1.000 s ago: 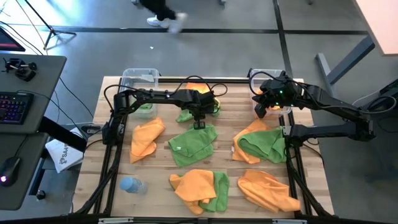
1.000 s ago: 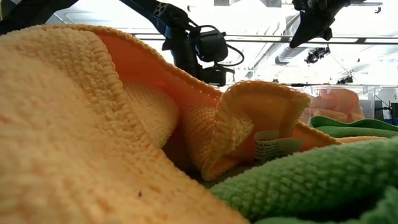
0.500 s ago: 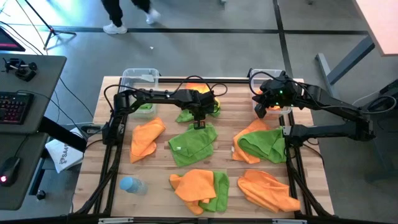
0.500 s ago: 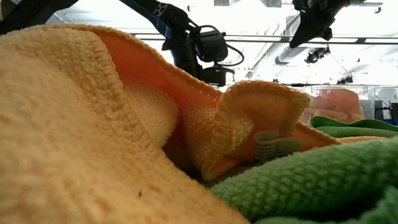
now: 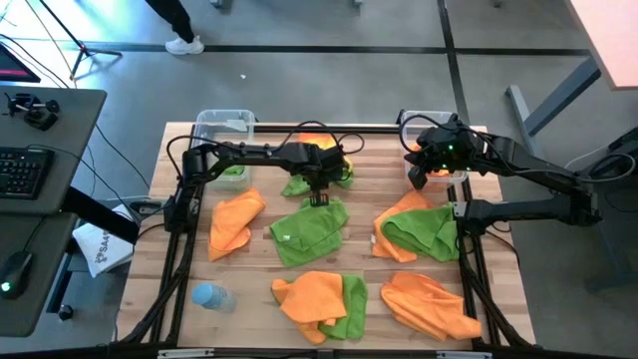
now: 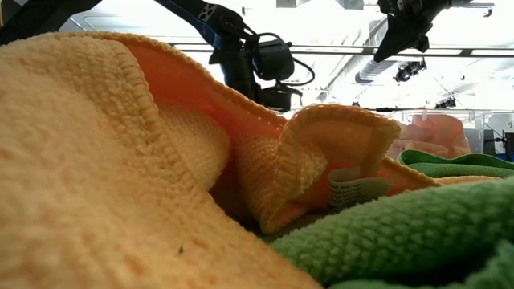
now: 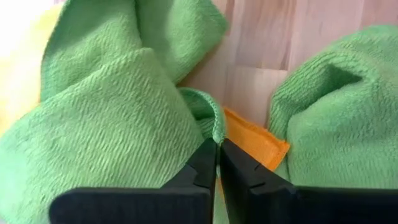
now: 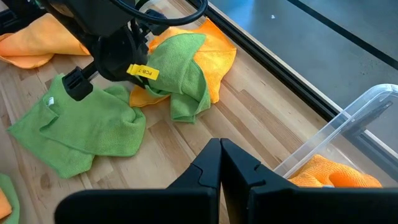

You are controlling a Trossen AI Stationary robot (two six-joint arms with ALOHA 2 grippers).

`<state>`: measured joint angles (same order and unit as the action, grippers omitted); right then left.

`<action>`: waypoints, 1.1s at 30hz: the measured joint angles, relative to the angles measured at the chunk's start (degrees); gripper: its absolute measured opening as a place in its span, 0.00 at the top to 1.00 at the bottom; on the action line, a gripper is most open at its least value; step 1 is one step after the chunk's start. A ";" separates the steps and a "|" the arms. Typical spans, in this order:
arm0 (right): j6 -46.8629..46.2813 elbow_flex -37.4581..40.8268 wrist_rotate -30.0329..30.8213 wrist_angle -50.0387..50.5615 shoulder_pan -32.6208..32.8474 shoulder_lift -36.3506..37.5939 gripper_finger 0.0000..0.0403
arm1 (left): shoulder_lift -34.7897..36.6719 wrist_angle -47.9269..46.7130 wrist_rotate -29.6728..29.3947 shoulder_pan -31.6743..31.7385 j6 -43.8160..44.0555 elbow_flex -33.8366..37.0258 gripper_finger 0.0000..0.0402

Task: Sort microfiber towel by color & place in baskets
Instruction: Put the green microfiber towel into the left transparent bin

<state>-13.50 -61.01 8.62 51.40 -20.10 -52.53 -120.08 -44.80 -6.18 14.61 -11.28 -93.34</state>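
Orange and green towels lie spread over the wooden table. My left gripper (image 5: 319, 198) points down just beyond the middle green towel (image 5: 309, 231), at the near edge of the green towel in a green and orange heap (image 5: 314, 170), and is shut on that towel. My right gripper (image 5: 423, 168) hangs shut and empty over the right basket (image 5: 409, 119), which holds an orange towel (image 8: 329, 175). The left basket (image 5: 224, 120) holds a green towel (image 5: 232, 172). In the low view an orange towel (image 6: 120, 160) fills most of the picture. My left gripper (image 7: 217, 144) pinches the heap's green towel by a folded hem (image 7: 214, 121) at its near edge, between the two fingertips. The fingers come from above, pointing down. The rest of the towel lies slack on the table; one layer or several, I cannot tell.
More towels lie nearby: an orange one (image 5: 234, 221) at the left, an orange and green heap (image 5: 321, 299) at the near edge, an orange one (image 5: 429, 304) near right, and green on orange (image 5: 414, 231) at the right. A pale blue bottle (image 5: 209, 296) lies near left.
Neither arm nor any towel has moved. A person on the floor beyond the table's far edge has walked toward the left.
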 joint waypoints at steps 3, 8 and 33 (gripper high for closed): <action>0.00 0.00 0.02 0.02 0.00 0.00 1.00 | 1.59 -2.22 -0.91 -0.22 0.27 -1.11 1.00; 0.00 0.00 0.01 0.03 0.00 -0.02 1.00 | 8.45 -3.73 -3.71 -1.23 0.23 -2.55 1.00; 0.42 0.00 0.02 0.22 0.00 -0.02 1.00 | 41.41 15.69 -25.17 -1.56 -2.87 -2.80 1.00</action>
<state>-13.08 -61.01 8.64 51.62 -20.10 -52.56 -78.67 -29.11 -31.35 13.05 -14.14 -96.14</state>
